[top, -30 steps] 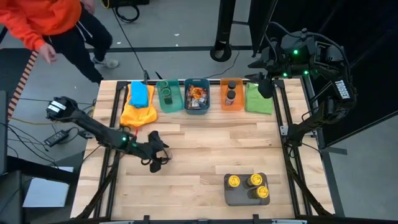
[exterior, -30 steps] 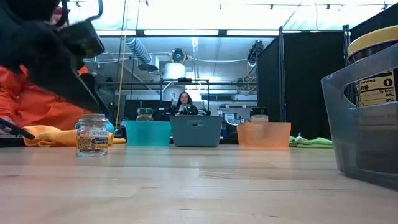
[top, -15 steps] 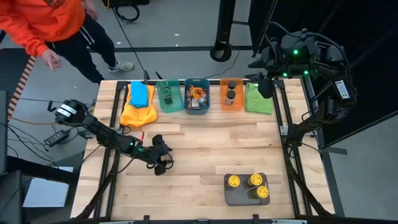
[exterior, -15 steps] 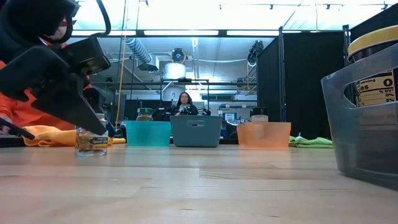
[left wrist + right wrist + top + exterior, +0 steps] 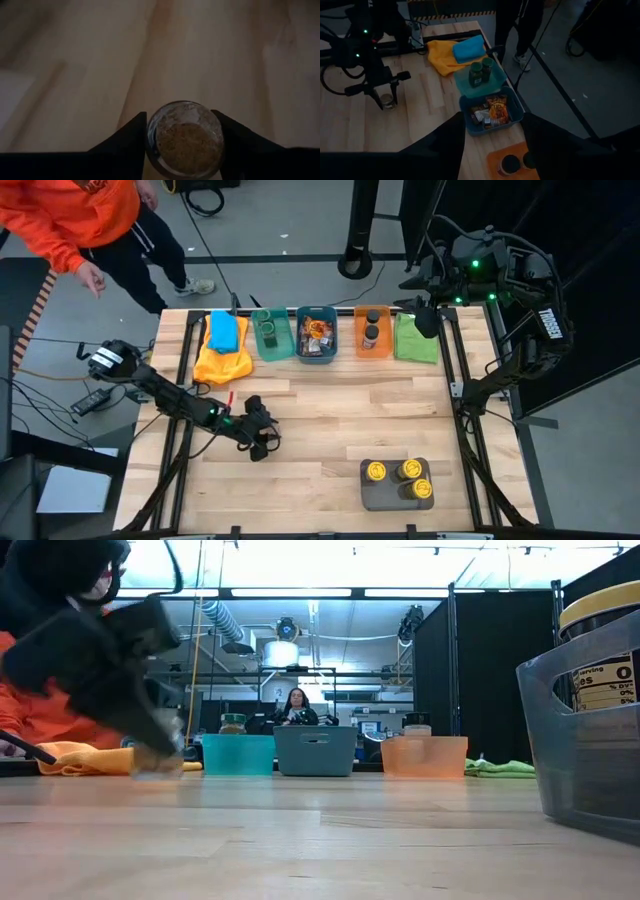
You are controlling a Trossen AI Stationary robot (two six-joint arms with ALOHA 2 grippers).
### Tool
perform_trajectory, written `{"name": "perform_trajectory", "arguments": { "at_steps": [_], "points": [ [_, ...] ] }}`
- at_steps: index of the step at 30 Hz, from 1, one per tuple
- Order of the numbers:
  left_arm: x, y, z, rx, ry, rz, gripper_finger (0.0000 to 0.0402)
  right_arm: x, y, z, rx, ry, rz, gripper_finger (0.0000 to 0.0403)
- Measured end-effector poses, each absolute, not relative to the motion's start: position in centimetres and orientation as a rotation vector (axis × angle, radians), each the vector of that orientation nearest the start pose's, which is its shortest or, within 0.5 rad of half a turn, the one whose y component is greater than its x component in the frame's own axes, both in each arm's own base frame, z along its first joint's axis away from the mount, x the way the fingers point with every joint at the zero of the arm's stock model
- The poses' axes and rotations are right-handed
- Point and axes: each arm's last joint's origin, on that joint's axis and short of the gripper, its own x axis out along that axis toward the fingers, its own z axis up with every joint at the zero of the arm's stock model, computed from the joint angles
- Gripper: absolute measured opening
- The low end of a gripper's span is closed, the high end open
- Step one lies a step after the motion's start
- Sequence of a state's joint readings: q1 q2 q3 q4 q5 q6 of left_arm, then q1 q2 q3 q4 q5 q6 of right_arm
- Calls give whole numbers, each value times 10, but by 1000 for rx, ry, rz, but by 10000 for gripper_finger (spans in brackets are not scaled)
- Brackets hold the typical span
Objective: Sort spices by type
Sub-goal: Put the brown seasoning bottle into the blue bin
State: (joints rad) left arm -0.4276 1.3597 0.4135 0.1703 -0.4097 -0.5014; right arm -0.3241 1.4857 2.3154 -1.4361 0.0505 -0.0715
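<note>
Since a second ago the left gripper (image 5: 262, 442) has dropped from beside the lone spice jar (image 5: 184, 137) to straddle it; now its fingers (image 5: 125, 145) flank the glass on both sides, appearing to touch, so just closed on it, lift just begun. Jar is just lifting off bare wood, left-centre of the table (image 5: 330, 420), lidless-looking from above with tan powder inside. Judgement: squeeze square across the middle, lift straight up before swinging, keep it level so nothing spills. Open board all around; nearest clutter is the yellow cloth (image 5: 222, 363) and the bin row at the far edge: teal bin (image 5: 268, 335), blue bin (image 5: 316, 333), orange bin (image 5: 373, 332). Grey tray (image 5: 397, 485) of yellow-lidded jars sits near front, well apart. Right gripper (image 5: 425, 315) waits above far right corner, fingers spread.
</note>
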Motion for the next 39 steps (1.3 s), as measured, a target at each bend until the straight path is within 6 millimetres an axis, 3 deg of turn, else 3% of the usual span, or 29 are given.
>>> {"name": "perform_trajectory", "arguments": {
  "at_steps": [5,9,16,24,30,39],
  "points": [
    [229,-74,153,-184,611,215,174,187,-65,533,13,615,-341,206],
    [247,-56,171,-85,572,257,174,188,-65,533,11,608,-341,206],
    [270,-7,199,64,512,368,174,188,-65,534,30,600,-347,206],
    [284,60,234,-13,300,578,174,188,-65,534,53,596,-355,206],
    [297,90,230,-121,188,645,174,188,-65,534,54,596,-355,206],
    [335,105,200,-165,190,697,174,188,-65,534,54,596,-355,206]
  ]
}}
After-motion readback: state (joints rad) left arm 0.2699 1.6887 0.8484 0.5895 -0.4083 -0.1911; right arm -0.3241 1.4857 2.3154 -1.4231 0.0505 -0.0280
